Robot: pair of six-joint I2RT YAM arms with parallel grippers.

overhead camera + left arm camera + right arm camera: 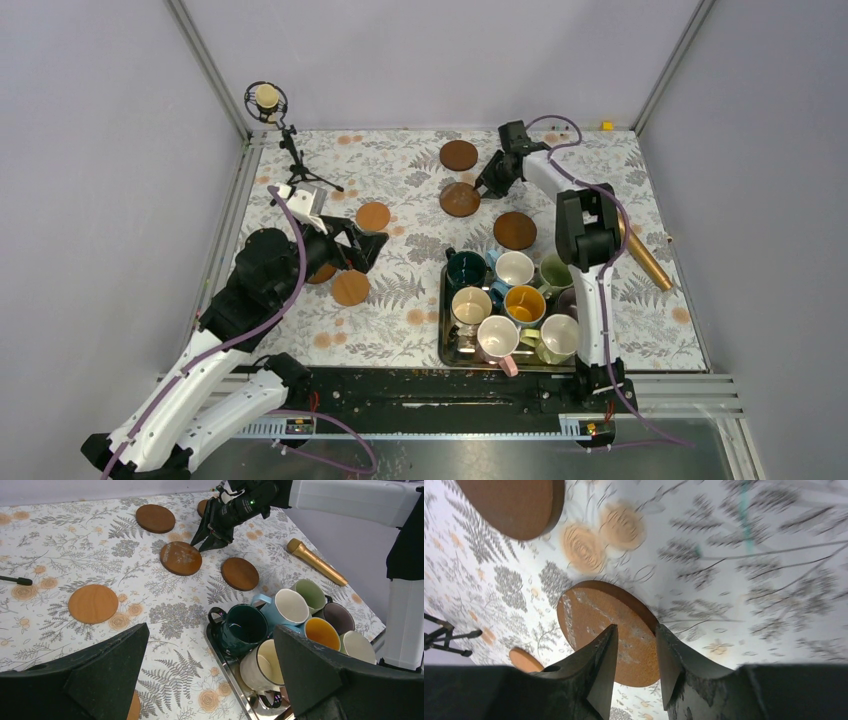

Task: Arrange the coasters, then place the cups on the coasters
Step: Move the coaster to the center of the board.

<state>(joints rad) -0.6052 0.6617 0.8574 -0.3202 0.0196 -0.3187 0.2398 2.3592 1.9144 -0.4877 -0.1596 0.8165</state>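
Note:
Several brown coasters lie on the floral cloth: three dark ones at the back point(459, 155), point(460, 199), point(515, 230) and lighter ones on the left point(373, 216), point(350, 288). My right gripper point(487, 187) is at the middle dark coaster point(589, 615). Its jaws are part way apart, one finger over the disc, the other at its rim; the coaster lies flat. Several cups, among them dark green point(466, 270), white point(514, 268) and yellow-orange point(524, 303), crowd the steel tray point(442, 330). My left gripper point(365, 248) is wide open and empty, left of the tray, high above the cloth.
A gold cylinder point(645, 258) lies right of the tray. A small black tripod point(300, 165) with a round mount point(266, 98) stands at the back left. Metal rails frame the cloth. The right arm's upright links rise by the tray's right side point(585, 230).

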